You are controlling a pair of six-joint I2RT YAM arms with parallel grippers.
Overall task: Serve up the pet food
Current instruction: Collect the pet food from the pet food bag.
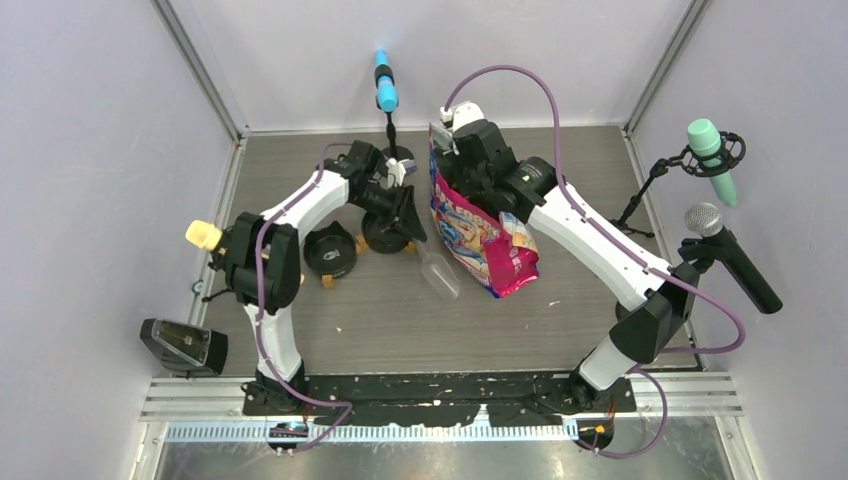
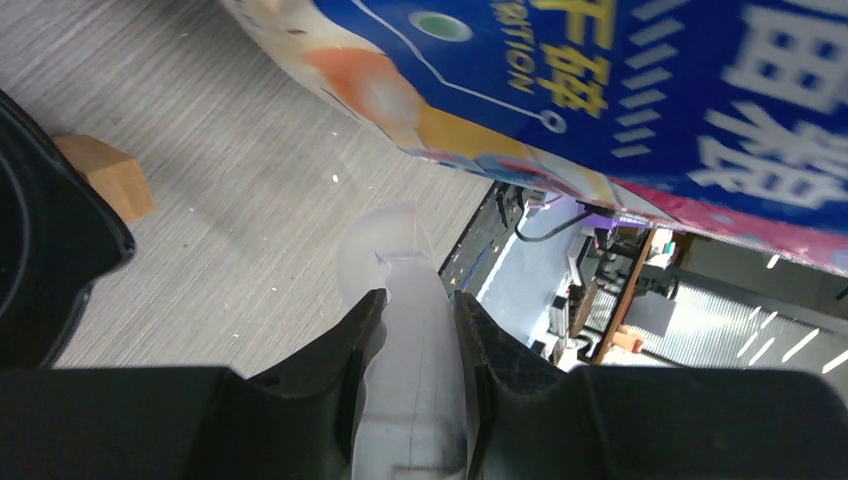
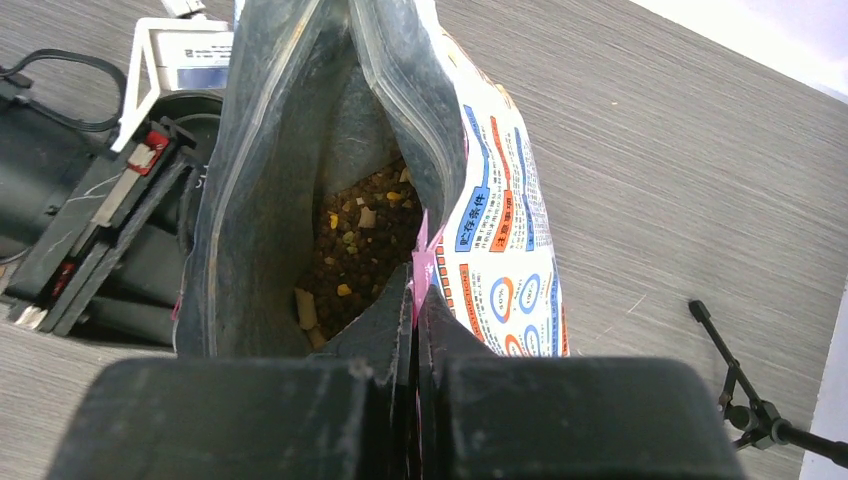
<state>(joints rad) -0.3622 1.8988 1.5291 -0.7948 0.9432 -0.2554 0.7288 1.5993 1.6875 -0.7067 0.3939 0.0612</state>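
Left jaws clamped, right jaws pinched shut

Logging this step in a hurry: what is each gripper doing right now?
Left gripper: closed on the clear scoop, gripping its handle.
Right gripper: shut, pinching the rim of the open printed bag.

A robotics lab test cell is shown. The table [image 1: 400, 310] is enclosed by plain pale walls [image 1: 90, 150] framed in aluminium posts [image 1: 203, 72]. A left arm [image 1: 300, 215] and a right arm [image 1: 600, 245] are bolted at its near edge. A blue microphone [image 1: 385, 88] is stood at its far edge, and a green microphone [image 1: 712, 155] off its right side. Beyond its edge, wooden benches [image 2: 625, 300] and a loose cable [image 2: 548, 228] are seen.
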